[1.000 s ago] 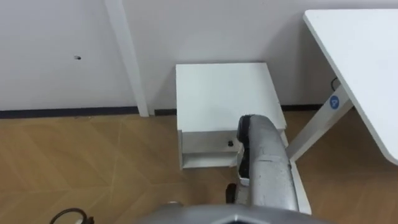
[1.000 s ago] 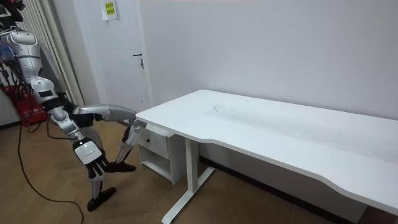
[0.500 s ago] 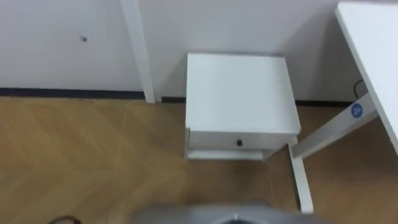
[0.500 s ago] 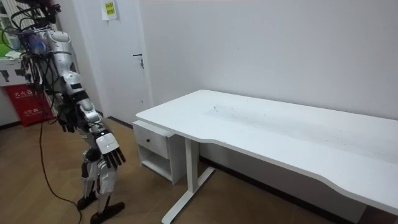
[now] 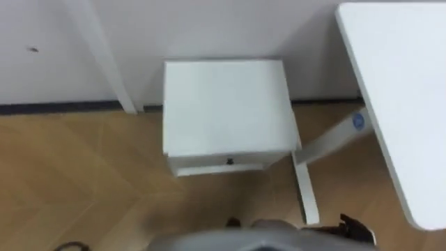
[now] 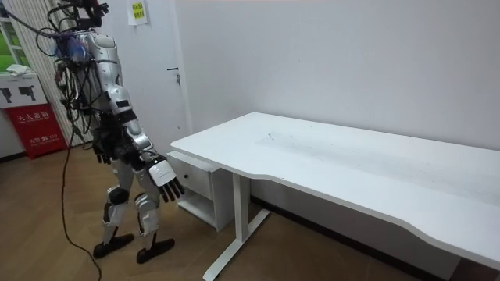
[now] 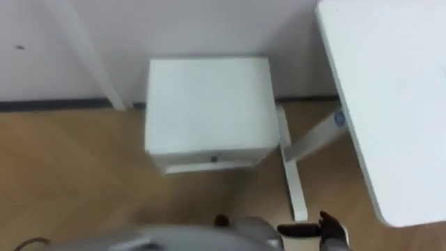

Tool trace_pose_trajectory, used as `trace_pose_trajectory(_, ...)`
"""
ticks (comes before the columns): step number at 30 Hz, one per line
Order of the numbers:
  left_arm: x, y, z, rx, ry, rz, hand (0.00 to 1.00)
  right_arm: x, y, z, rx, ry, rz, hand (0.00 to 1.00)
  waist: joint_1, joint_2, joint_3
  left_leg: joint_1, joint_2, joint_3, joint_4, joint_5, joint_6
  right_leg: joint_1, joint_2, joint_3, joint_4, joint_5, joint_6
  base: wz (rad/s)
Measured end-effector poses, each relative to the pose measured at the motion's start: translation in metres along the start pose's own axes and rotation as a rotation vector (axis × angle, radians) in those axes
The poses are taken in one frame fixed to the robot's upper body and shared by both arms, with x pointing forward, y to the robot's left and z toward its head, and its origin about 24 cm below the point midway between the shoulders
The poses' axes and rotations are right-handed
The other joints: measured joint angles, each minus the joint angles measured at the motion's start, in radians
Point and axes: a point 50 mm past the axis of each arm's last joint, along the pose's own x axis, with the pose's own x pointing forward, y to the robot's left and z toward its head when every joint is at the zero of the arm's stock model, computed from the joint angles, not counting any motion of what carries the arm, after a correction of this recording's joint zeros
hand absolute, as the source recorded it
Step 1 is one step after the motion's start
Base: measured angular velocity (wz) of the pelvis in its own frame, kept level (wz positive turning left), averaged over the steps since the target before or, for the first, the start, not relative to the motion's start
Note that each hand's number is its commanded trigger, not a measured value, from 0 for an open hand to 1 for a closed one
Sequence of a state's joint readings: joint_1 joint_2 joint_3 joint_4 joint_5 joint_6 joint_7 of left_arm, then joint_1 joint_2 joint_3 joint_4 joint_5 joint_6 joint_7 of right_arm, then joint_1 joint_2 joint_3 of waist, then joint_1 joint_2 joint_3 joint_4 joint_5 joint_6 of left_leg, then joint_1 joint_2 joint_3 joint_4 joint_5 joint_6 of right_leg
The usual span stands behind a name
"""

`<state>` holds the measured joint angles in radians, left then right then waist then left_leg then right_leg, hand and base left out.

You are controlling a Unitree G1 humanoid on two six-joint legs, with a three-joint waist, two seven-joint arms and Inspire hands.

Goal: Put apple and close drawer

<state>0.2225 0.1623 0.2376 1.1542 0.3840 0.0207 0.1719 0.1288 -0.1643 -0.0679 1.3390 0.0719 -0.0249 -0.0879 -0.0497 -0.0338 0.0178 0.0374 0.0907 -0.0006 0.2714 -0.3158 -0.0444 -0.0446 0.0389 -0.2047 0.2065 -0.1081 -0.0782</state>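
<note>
A robot stands before a small cabinet (image 5: 226, 104) whose closed drawer (image 5: 221, 162) lies ahead-left of its right hand (image 6: 166, 181), fingers spread and empty.

Floor: light brown wooden herringbone floor (image 5: 83, 181). One small white square-topped cabinet (image 5: 226, 104) stood on it, back against the white wall (image 5: 209, 28). The flat white drawer front (image 5: 209, 162) sat flush under the top's front edge, with a small dark knob (image 5: 229, 161) at its centre. Room view showed an open shelf beneath it.

Bench: large white bench (image 6: 351, 168) just to the robot's right of the cabinet. Its white metal leg (image 5: 304, 188) rested on the floor, just beside the cabinet's corner.
</note>
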Motion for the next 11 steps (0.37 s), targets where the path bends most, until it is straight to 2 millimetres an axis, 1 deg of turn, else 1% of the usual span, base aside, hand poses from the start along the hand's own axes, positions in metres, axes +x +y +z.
trace_pose_trajectory(1, 0.000, -0.002, 0.000, 0.006, 0.002, -0.009, 0.00, 0.000, -0.002, -0.007, -0.019, 0.032, 0.002, 0.00, 0.004, 0.005, -0.0026, -0.017, 0.005, 0.033, -0.044, 0.035, -0.008, 0.010, 0.000, 0.006, -0.009, -0.001, 0.001, 0.15)
trace_pose_trajectory(2, -0.001, -0.004, -0.001, 0.004, 0.007, -0.014, 0.00, 0.000, -0.003, -0.009, -0.027, 0.042, 0.004, 0.00, 0.006, 0.003, -0.0013, -0.026, 0.005, 0.041, -0.055, 0.077, 0.005, 0.011, 0.002, 0.002, -0.009, -0.002, 0.004, -0.27)
trace_pose_trajectory(3, -0.002, -0.007, -0.007, 0.004, 0.033, -0.024, 0.00, -0.001, -0.001, -0.011, -0.043, 0.058, 0.017, 0.00, 0.024, 0.005, -0.0111, -0.016, 0.000, 0.054, -0.051, 0.087, 0.002, 0.026, -0.002, -0.003, -0.023, -0.006, 0.006, -0.27)
trace_pose_trajectory(4, -0.003, -0.012, -0.008, 0.003, 0.042, -0.037, 0.00, -0.001, 0.000, -0.011, -0.054, 0.060, 0.027, 0.00, 0.024, 0.007, -0.0116, -0.005, -0.004, 0.051, -0.052, 0.086, 0.003, 0.042, -0.003, -0.006, -0.040, -0.006, 0.007, -0.18)
trace_pose_trajectory(6, -0.004, -0.016, -0.005, -0.001, 0.033, -0.050, 0.00, 0.000, 0.002, -0.008, -0.073, 0.061, 0.046, 0.00, 0.028, 0.004, -0.0105, 0.000, -0.016, 0.052, -0.050, 0.085, 0.004, 0.050, -0.007, -0.014, -0.043, -0.008, 0.010, 0.11)
trace_pose_trajectory(8, -0.004, -0.018, -0.004, -0.002, 0.034, -0.062, 0.00, 0.000, 0.003, -0.007, -0.089, 0.062, 0.053, 0.00, 0.029, 0.001, -0.0111, 0.002, -0.021, 0.053, -0.049, 0.086, 0.008, 0.056, -0.014, -0.016, -0.039, -0.021, 0.012, 0.15)
trace_pose_trajectory(9, -0.004, -0.018, -0.004, -0.002, 0.035, -0.071, 0.00, 0.000, 0.004, -0.007, -0.093, 0.065, 0.059, 0.00, 0.029, -0.001, -0.0109, 0.006, -0.023, 0.051, -0.049, 0.085, 0.010, 0.060, -0.018, -0.018, -0.034, -0.033, 0.017, 0.19)
trace_pose_trajectory(10, -0.004, -0.019, -0.005, -0.002, 0.037, -0.077, 0.00, 0.000, 0.004, -0.006, -0.094, 0.065, 0.062, 0.00, 0.033, -0.001, -0.0146, 0.012, -0.025, 0.047, -0.048, 0.084, 0.013, 0.064, -0.019, -0.018, -0.033, -0.042, 0.030, 0.17)
trace_pose_trajectory(11, -0.004, -0.020, -0.004, -0.003, 0.036, -0.079, 0.00, 0.000, 0.004, -0.006, -0.094, 0.065, 0.064, 0.00, 0.034, 0.000, -0.0152, 0.014, -0.027, 0.044, -0.048, 0.084, 0.014, 0.065, -0.020, -0.018, -0.032, -0.042, 0.031, 0.09)
